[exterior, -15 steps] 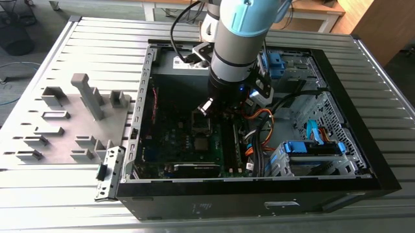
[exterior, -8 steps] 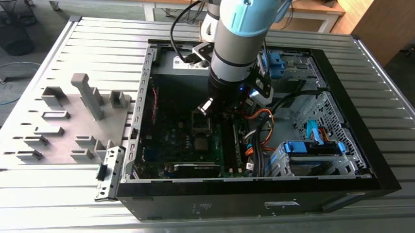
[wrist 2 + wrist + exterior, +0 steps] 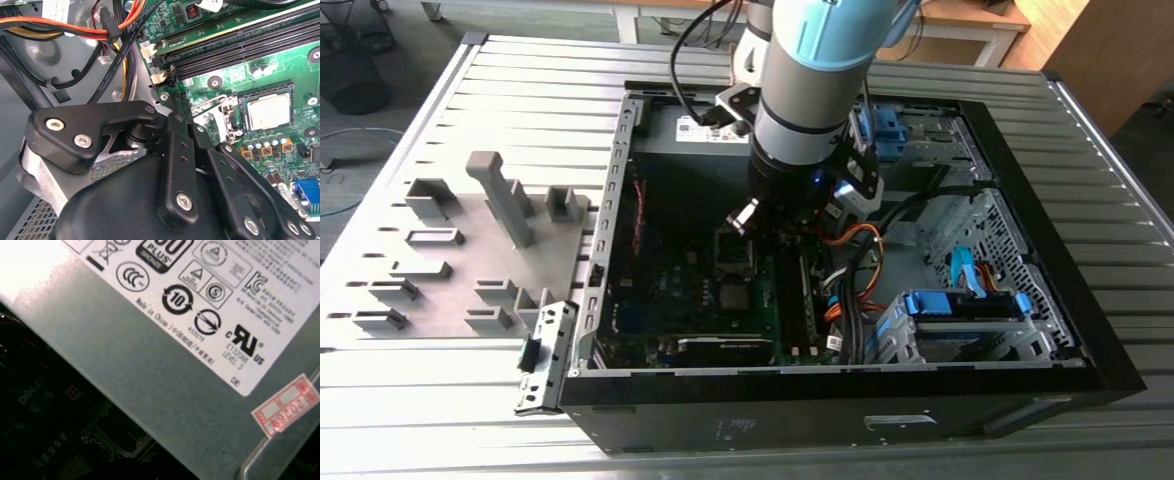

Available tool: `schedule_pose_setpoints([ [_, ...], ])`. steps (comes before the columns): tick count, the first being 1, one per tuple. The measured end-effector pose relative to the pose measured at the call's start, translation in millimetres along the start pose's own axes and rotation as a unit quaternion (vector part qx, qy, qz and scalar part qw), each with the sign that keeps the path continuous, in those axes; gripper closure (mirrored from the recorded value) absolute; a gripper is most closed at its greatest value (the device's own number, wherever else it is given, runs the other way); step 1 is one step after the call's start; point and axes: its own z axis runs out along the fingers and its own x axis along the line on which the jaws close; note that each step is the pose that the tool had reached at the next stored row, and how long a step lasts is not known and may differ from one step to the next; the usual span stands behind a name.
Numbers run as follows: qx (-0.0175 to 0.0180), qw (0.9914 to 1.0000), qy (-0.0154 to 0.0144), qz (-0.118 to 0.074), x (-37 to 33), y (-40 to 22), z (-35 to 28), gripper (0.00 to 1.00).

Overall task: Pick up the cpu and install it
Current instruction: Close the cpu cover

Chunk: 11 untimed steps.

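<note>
Grey slatted tabletop point(image 3: 480, 80) rings the black computer case point(image 3: 1107, 370); mid-frame, our black gripper point(image 3: 176, 102) hangs near the silvery square cpu point(image 3: 270, 111); it is shut.

Arm point(image 3: 807, 90): reaches down from 12 o'clock into the open computer case point(image 3: 854, 410).
Gripper point(image 3: 774, 228): low over the board point(image 3: 707, 300).
Grey blocks point(image 3: 500, 200): at 9 o'clock of the case.

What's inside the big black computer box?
A green motherboard with the cpu in its socket, orange and black cables, and blue brackets. The arm hides the part of the board beneath it.
</note>
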Motion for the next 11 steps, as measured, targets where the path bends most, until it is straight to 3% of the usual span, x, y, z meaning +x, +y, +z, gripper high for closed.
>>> schedule_pose_setpoints([
  [11, -0.0015, 0.99999, -0.0052, 0.000, 3.6, 3.9, 2.2, 0.89],
])
